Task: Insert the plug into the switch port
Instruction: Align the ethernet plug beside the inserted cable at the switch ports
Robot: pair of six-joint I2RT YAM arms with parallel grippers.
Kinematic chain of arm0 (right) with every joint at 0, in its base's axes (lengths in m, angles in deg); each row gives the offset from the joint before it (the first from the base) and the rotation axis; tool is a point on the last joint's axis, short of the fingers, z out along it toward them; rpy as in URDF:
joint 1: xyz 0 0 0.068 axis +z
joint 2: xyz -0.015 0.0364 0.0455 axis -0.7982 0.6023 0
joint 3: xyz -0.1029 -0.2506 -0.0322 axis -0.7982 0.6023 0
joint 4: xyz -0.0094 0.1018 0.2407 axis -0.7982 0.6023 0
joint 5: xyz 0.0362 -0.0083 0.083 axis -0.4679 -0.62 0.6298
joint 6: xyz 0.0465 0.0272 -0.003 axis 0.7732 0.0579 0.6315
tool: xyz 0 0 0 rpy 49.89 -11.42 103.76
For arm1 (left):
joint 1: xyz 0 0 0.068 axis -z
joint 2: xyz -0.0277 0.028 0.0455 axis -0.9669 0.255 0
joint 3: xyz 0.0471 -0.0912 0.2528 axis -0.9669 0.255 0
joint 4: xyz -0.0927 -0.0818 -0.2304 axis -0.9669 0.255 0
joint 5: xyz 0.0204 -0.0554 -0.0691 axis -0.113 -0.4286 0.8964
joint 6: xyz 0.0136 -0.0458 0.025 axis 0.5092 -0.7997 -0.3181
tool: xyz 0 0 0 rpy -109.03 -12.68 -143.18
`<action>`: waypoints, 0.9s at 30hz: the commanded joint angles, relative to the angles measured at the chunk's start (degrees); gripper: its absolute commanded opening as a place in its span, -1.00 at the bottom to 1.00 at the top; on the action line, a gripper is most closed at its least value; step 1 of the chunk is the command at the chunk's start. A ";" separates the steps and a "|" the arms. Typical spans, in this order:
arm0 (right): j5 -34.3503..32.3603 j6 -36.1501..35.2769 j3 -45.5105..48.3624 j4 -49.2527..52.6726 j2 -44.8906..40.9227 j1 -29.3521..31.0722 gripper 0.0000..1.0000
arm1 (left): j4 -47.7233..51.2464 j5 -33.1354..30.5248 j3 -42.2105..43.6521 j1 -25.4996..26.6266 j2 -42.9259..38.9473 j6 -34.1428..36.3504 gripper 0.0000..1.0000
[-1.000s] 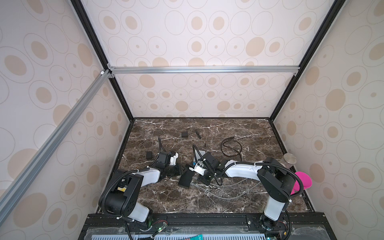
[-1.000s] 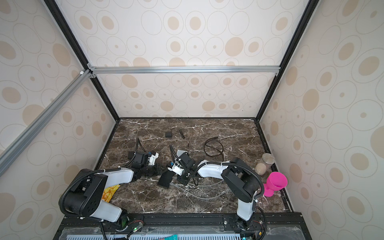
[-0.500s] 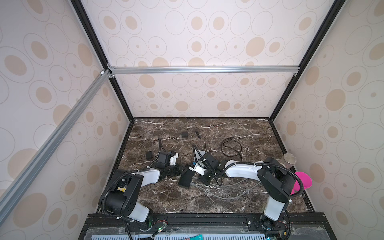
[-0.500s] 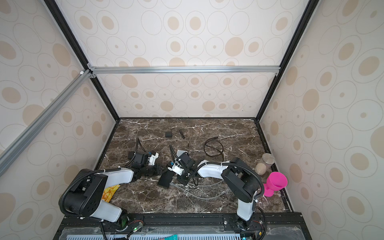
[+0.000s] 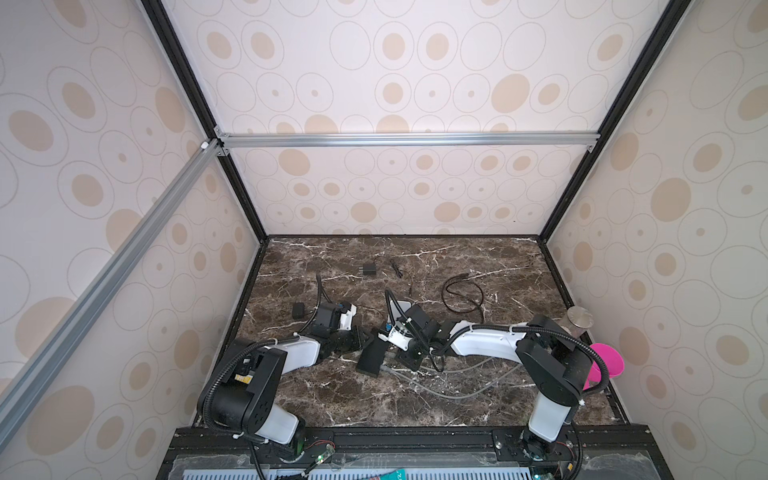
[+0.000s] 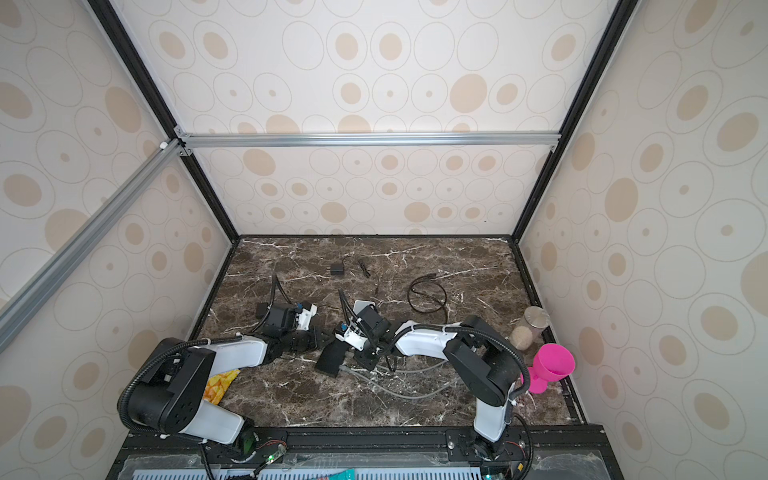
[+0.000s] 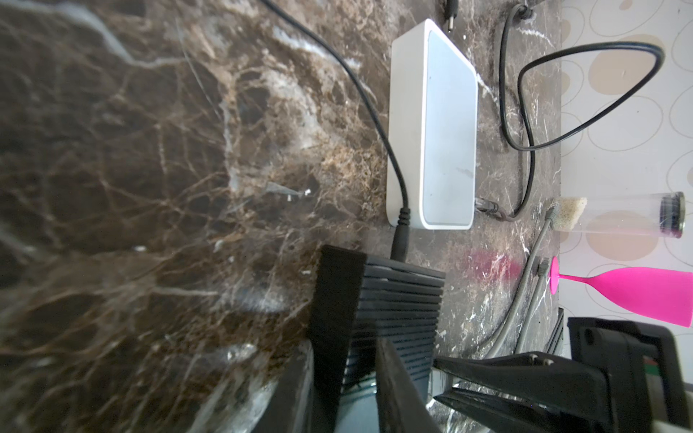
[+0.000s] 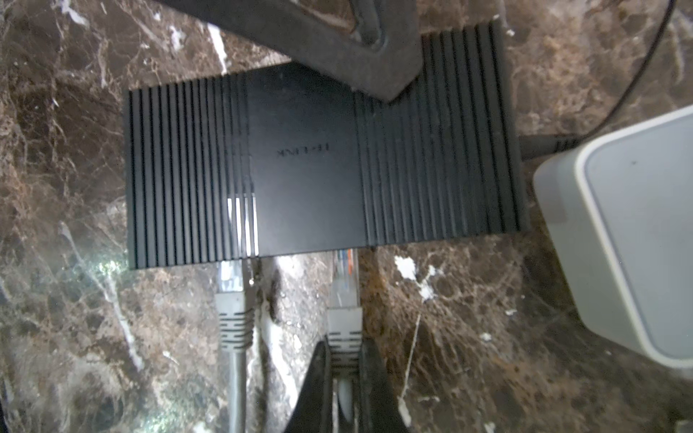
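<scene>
The black TP-Link switch point(image 8: 307, 168) sits on the brown marble tabletop point(image 5: 374, 399), between the two arms in both top views. The right gripper point(image 8: 345, 348) is pinched tight on the ribbed grey boot of the Ethernet plug point(image 8: 344, 296). The plug's clear tip meets the switch's near edge at a port mouth. More of its clear body shows than on the second grey cable point(image 8: 234, 300), which is already plugged in just beside it, and I can't tell whether the plug is fully seated.

The left gripper point(image 7: 360, 307) is only narrowly parted. It clamps the switch from the opposite side, with one finger point(image 8: 337, 48) lying on the ribbed top. A black power lead point(image 7: 399, 236) runs into the switch's end. A white box-shaped device point(image 7: 446, 131) lies close by. A pink goblet point(image 5: 609, 365) stands well apart, by the right wall.
</scene>
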 commanded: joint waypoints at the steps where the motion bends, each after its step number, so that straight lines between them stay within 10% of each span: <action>1: 1.02 0.24 -0.08 -5.96 -2.32 1.23 -1.00 | 0.88 1.95 0.65 0.80 0.36 -0.39 -0.43; 27: -5.61 2.69 0.67 -9.67 -0.94 3.03 -1.00 | -3.68 5.17 8.20 1.84 -5.04 -5.15 -0.29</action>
